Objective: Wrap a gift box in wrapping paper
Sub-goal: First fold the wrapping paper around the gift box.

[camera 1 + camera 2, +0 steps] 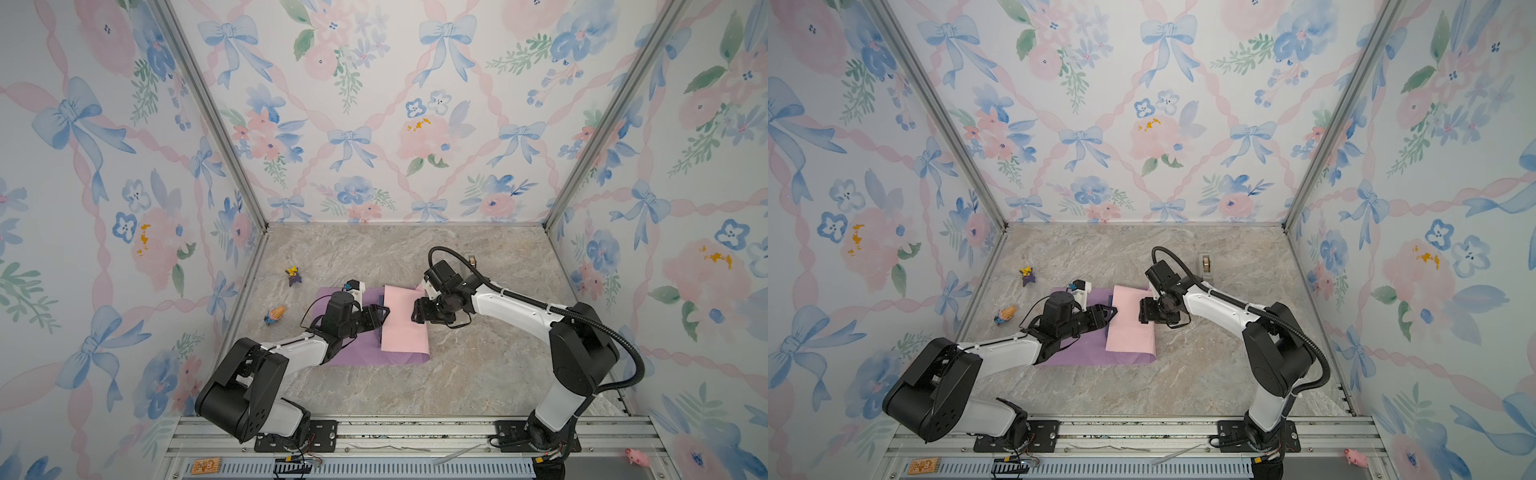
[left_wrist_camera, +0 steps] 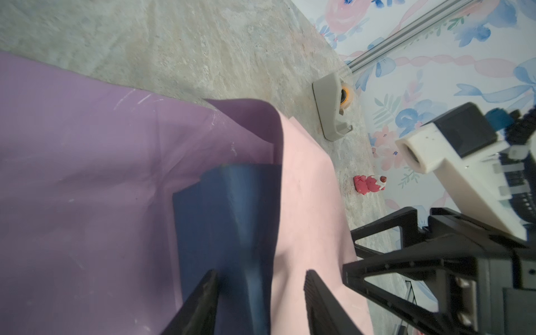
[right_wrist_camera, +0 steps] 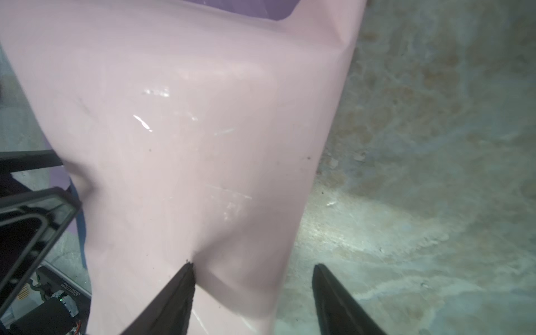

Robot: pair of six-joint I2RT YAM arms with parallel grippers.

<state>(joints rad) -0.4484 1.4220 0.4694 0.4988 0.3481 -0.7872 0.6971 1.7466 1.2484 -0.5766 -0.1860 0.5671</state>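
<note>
The wrapping paper [image 1: 365, 353] lies lilac side up on the marble table, and its right part is folded over, pale pink side up [image 1: 403, 320], onto the gift box. Only the navy box's left edge [image 1: 381, 316] shows in both top views; the left wrist view shows more of the box [image 2: 220, 220]. My left gripper [image 2: 261, 274] is open at that edge, one finger over the box, the other over the pink flap [image 2: 307, 203]. My right gripper [image 3: 253, 264] is open at the flap's right side. One of its fingertips [image 3: 188, 268] dents the pink paper [image 3: 188, 130]; the other stands over bare table.
A grey-beige tape dispenser [image 1: 1205, 262] stands at the back right, behind the right arm. Two small toy figures [image 1: 293, 276] [image 1: 275, 314] lie left of the paper. A red-pink toy [image 2: 368, 184] sits well to the right of the flap. A pink pig [image 1: 638, 457] rests on the front rail.
</note>
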